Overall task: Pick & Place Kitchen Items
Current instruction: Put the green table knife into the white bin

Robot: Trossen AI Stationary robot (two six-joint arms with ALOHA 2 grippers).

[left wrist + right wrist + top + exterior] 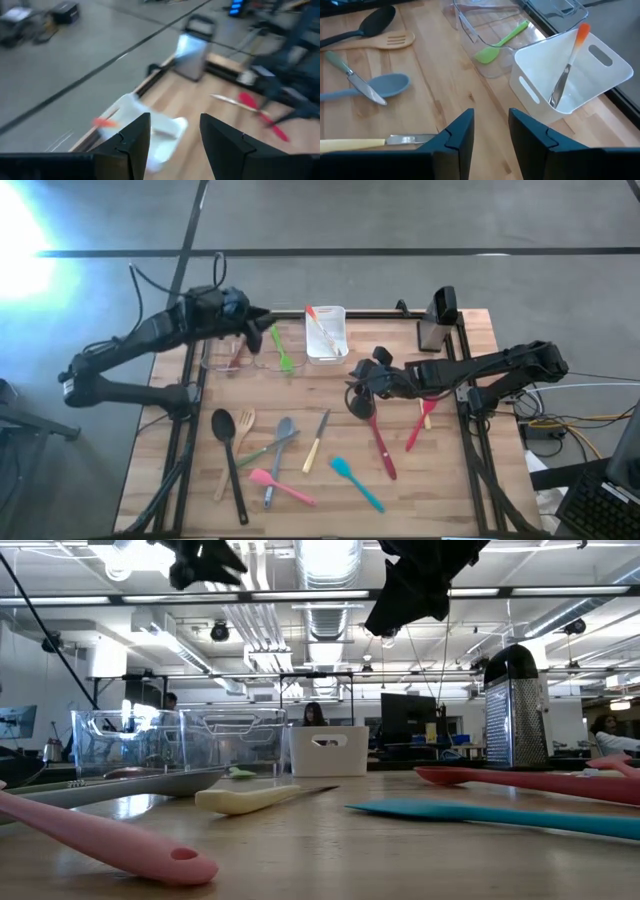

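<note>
My right gripper hangs above the table with its fingers apart and nothing in them. Spoons and spatulas lie spread on the wood, the red spatula just under me. Farther off, my left gripper is open and empty over the clear bin, beside the white bin.

The middle of the wooden table is crowded by utensils lying flat: a black spoon, a wooden fork, a grey spoon, a pink spatula, a knife, a teal spatula and a red spatula. The far edge is blocked by a clear bin, a white bin and a grater. Bare wood is left along the near edge and at the near right corner.
</note>
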